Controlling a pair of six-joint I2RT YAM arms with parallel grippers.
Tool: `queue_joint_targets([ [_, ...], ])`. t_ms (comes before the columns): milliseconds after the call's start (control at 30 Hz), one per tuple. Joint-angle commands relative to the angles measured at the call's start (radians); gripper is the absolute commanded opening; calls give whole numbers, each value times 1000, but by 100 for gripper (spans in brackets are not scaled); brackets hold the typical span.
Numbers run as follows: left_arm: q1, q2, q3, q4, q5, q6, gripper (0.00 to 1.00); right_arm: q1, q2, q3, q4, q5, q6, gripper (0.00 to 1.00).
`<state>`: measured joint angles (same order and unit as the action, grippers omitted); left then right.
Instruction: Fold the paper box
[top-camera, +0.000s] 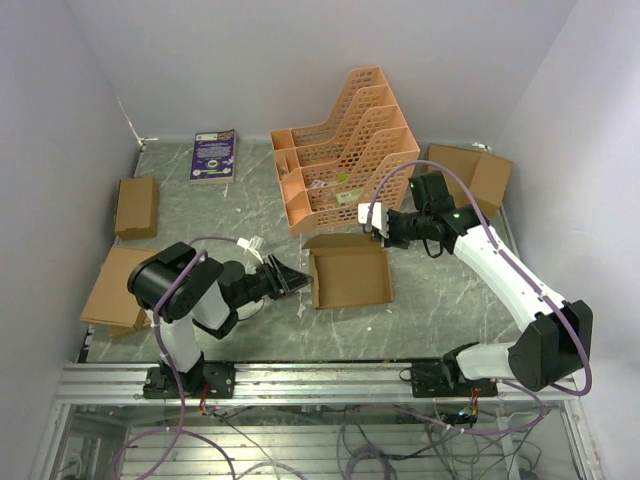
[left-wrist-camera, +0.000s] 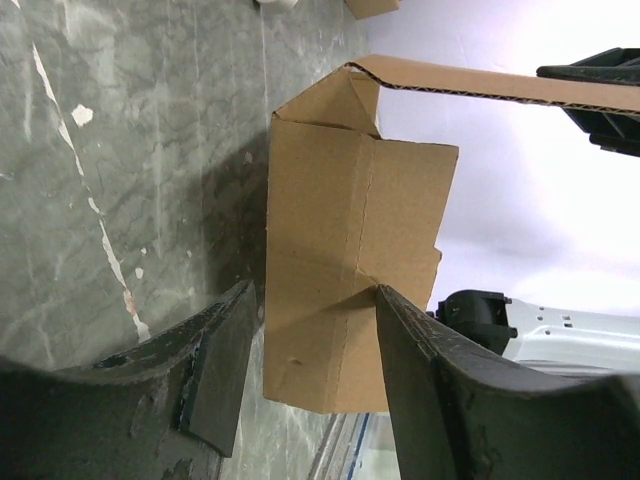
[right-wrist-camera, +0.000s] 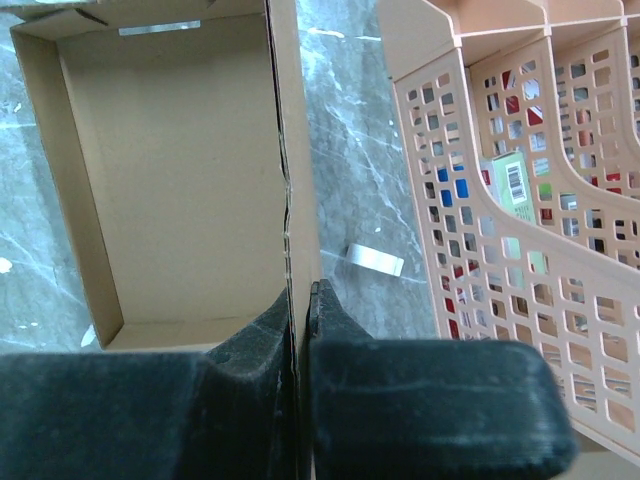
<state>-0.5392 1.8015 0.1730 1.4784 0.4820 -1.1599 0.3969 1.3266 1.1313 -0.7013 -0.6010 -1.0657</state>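
Box (top-camera: 350, 277) first: seen from above, it lies open-topped on the table (top-camera: 440, 300), just in front of the rack (top-camera: 345, 150), walls partly raised. The right gripper (top-camera: 378, 222) reaches to the box corner nearest the rack. The left gripper (top-camera: 290, 278) sits at one end wall of the box, farther from the rack than its partner. A book (top-camera: 214, 155) lies beside the rack, and flat cardboard (top-camera: 136, 206) lies farther out from it.

At the left wrist, the left gripper (left-wrist-camera: 315, 310) has its fingers (left-wrist-camera: 220, 360) well apart, with a raised wall of the box (left-wrist-camera: 340, 230) standing in the gap. One finger meets the cardboard's edge. The other is just beside the opposite edge, and I cannot tell whether it touches. Nothing is squeezed.

At the right wrist, the right gripper (right-wrist-camera: 303, 300) has its fingers (right-wrist-camera: 250, 360) pressed together on the thin side wall of the box (right-wrist-camera: 170, 170), one pad inside and one outside. That pinched wall is the one facing the rack (right-wrist-camera: 500, 200). A small white strip (right-wrist-camera: 375, 260) lies on the table (right-wrist-camera: 350, 150) between box and rack.
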Motion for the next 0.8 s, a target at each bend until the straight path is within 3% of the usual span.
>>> queue_joint_targets([
  [0, -30, 19, 8, 244, -4, 11, 63, 18, 1, -12, 26, -10, 26, 0],
  [200, -43, -44, 17, 126, -34, 55, 65, 32, 3, -19, 33, 2, 34, 0],
  [567, -93, -324, 107, -552, -207, 254, 61, 60, 8, -21, 43, 12, 54, 0],
  [767, -104, -334, 137, -675, -257, 280, 58, 78, 1, -32, 47, 9, 65, 0],
])
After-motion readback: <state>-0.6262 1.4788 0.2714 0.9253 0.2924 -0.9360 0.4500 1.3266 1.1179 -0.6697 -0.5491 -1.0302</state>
